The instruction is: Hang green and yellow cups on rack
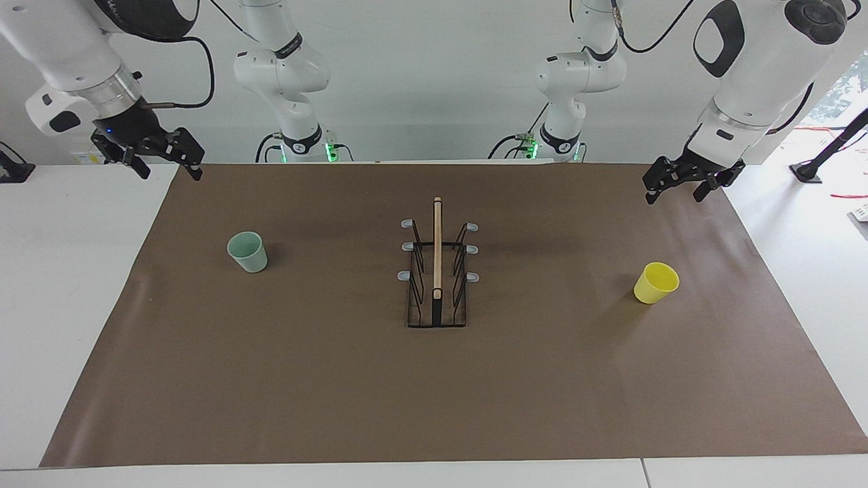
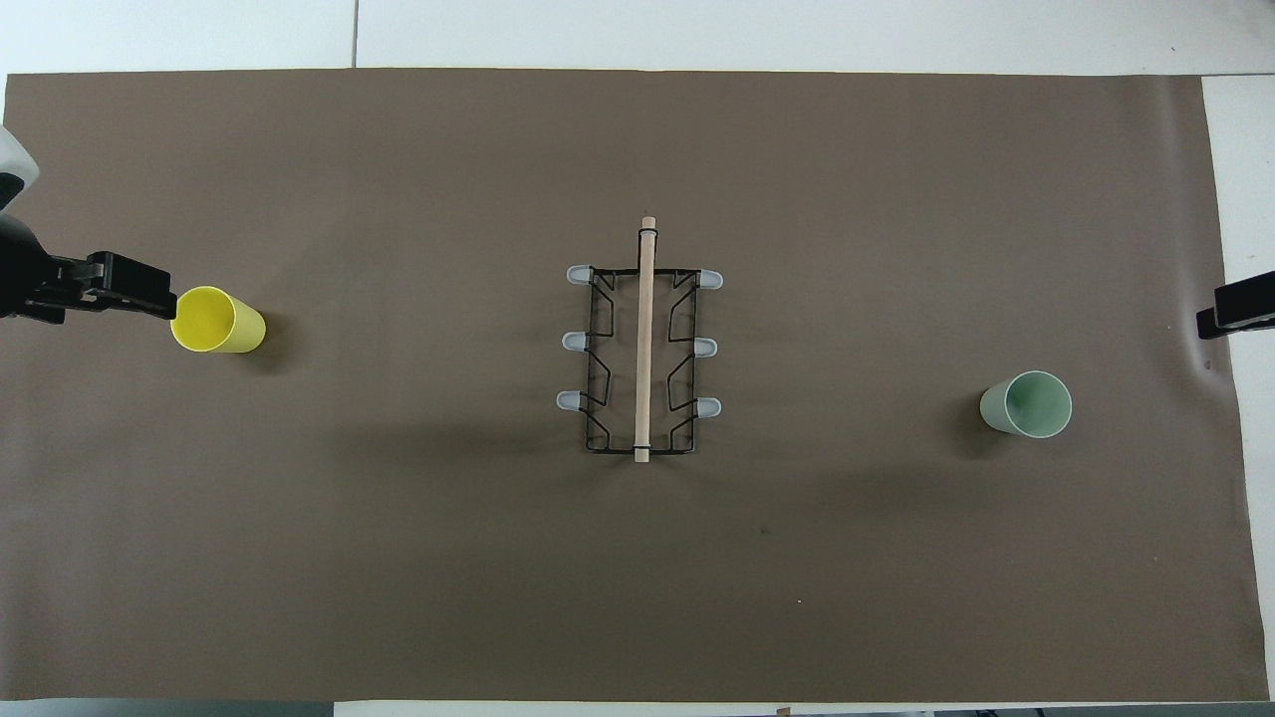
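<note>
The black wire rack (image 1: 437,271) (image 2: 642,349) stands mid-table with its wooden centre bar and grey-tipped prongs, nothing hanging on it. A yellow cup (image 1: 656,282) (image 2: 217,320) stands mouth up toward the left arm's end. A pale green cup (image 1: 247,251) (image 2: 1028,404) stands mouth up toward the right arm's end. My left gripper (image 1: 675,195) (image 2: 149,299) hangs open and empty in the air over the middle of the mat's left side, apart from the yellow cup. By the middle of the mat's right edge, my right gripper (image 1: 169,173) (image 2: 1235,309) is raised, open and empty.
A brown mat (image 1: 434,393) covers most of the white table (image 1: 68,305). Both arms' bases stand at the table's edge, behind the rack, one to each side of it. Only the rack and the two cups sit on the mat.
</note>
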Motion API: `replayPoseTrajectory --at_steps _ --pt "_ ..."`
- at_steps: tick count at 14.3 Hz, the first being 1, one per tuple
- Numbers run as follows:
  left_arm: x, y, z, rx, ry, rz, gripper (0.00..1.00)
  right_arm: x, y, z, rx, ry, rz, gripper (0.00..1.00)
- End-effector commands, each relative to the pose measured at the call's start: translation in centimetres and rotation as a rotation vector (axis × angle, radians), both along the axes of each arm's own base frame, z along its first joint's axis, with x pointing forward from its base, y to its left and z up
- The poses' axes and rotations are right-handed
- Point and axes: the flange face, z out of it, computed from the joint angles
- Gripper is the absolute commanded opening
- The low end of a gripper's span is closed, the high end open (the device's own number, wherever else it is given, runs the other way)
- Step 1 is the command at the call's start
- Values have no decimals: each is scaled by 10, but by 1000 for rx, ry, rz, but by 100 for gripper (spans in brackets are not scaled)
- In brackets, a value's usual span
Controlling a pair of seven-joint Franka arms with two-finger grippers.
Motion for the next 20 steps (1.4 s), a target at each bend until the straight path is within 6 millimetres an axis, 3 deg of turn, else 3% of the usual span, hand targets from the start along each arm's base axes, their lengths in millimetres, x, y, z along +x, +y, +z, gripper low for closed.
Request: replayPoseTrajectory --at_steps 1,9,12,14,16,18,20 --pt "-5 2 2 12 -15 4 100 -1 -1 1 -13 -5 22 100" --pt "-5 2 2 12 -15 4 100 -4 -7 -1 -1 -1 0 100" --pt "-5 2 1 13 -14 4 100 -10 -30 -1 2 14 -44 100" --pt "-5 2 1 13 -14 4 100 -19 -30 -3 16 68 -31 100" --pt "-6 2 1 13 -8 4 100 -31 -61 -2 36 82 -94 100" --pt "-19 5 -2 19 82 11 100 -39 -56 -9 48 109 -90 100" --pt "-24 4 10 9 74 24 100 -38 -55 -5 18 113 -76 100"
